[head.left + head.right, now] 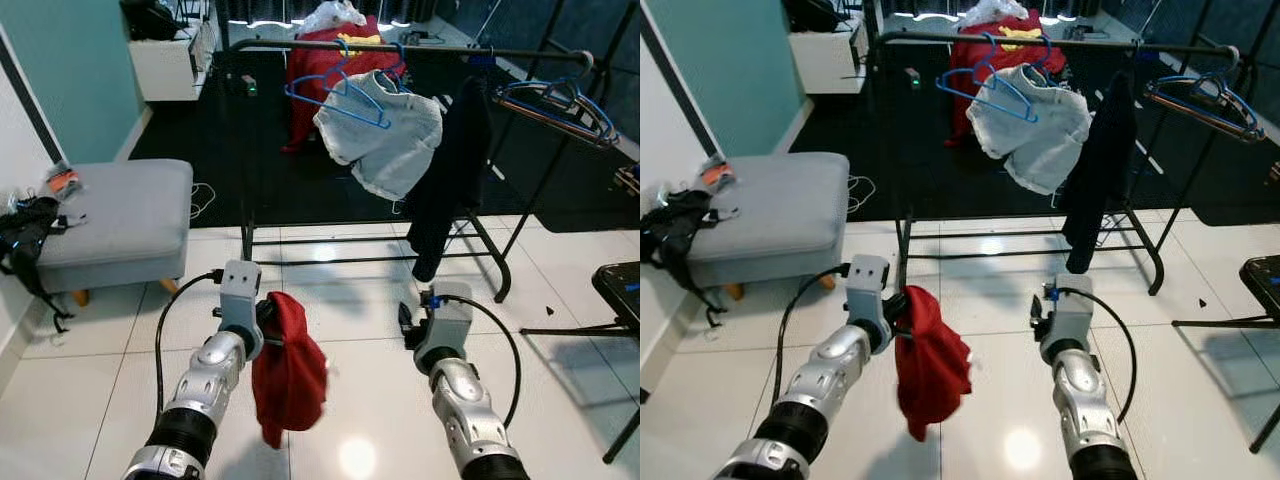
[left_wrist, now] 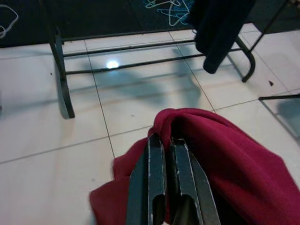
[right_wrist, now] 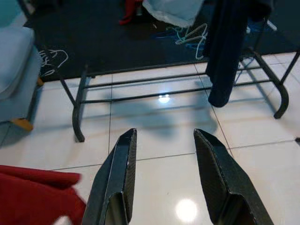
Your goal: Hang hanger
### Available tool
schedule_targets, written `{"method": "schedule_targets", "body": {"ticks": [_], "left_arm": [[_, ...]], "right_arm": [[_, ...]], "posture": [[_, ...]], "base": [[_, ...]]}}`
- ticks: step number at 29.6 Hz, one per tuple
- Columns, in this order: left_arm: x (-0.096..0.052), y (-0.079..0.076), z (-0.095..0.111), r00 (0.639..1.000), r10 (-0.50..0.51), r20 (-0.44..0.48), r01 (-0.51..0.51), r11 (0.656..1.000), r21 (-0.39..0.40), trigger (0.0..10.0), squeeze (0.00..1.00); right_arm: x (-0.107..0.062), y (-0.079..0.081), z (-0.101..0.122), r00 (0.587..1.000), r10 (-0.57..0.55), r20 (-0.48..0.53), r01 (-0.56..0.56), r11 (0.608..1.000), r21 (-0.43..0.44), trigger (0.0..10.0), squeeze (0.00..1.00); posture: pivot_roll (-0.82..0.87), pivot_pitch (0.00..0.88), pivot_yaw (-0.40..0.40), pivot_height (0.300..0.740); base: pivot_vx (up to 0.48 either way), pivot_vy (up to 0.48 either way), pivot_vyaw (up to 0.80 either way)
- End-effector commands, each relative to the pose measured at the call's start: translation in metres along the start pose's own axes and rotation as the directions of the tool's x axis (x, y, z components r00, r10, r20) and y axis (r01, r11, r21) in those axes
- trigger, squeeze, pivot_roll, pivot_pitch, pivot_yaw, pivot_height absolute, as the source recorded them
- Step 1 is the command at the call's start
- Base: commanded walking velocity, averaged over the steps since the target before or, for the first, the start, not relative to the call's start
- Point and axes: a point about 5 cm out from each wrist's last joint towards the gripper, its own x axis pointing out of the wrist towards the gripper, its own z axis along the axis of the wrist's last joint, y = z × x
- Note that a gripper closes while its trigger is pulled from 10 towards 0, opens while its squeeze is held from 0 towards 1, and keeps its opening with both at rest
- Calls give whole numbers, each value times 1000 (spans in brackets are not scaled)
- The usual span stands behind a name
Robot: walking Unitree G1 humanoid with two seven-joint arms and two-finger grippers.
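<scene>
My left gripper (image 1: 270,322) is shut on a red garment (image 1: 290,380) that hangs limp below it over the white tiles; in the left wrist view the fingers (image 2: 157,159) pinch its top fold (image 2: 225,154). To its right my right gripper (image 3: 164,140) stands open and holds nothing, with a corner of the red cloth (image 3: 37,197) beside it. Ahead stands a black clothes rack (image 1: 400,48). On its rail hang a blue hanger (image 1: 335,92) with a light grey garment (image 1: 385,135) and a dark garment (image 1: 450,170).
A grey ottoman (image 1: 115,225) sits at the left with a black bag (image 1: 25,240) on it. More blue hangers hang at the right end of the rack. A dark stand (image 1: 620,285) is near the right edge. Loose hangers (image 3: 187,33) lie on the dark rug.
</scene>
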Motion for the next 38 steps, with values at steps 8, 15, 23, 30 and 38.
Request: {"method": "schedule_targets", "body": {"ticks": [8,15,23,30,38], "left_arm": [[0,3,1,1000,2,11,-2,1000,14,10000,0],[-1,2,2,1000,-23,12,23,999,33,10000,0],[3,6,8,1000,5,19,-5,999,31,10000,0],[-1,5,3,1000,11,13,-11,1000,25,10000,0],[-5,15,-2,997,80,-14,-80,997,7,10000,0]], "right_arm": [[-1,2,0,1000,6,0,-6,1000,-3,10000,0],[-2,5,-3,1000,27,-7,-27,1000,-10,10000,0],[5,0,8,1000,-9,19,8,1000,7,10000,0],[0,4,3,1000,10,8,-10,1000,5,10000,0],[-4,4,-3,1000,10,-11,-10,1000,3,10000,0]], "posture": [[-39,100,-17,740],[-37,87,1,740],[-41,99,-4,740],[-33,116,-14,740],[-30,120,-10,740]], "base": [[361,0,0],[361,0,0],[360,0,0],[334,0,0],[0,0,0]]}}
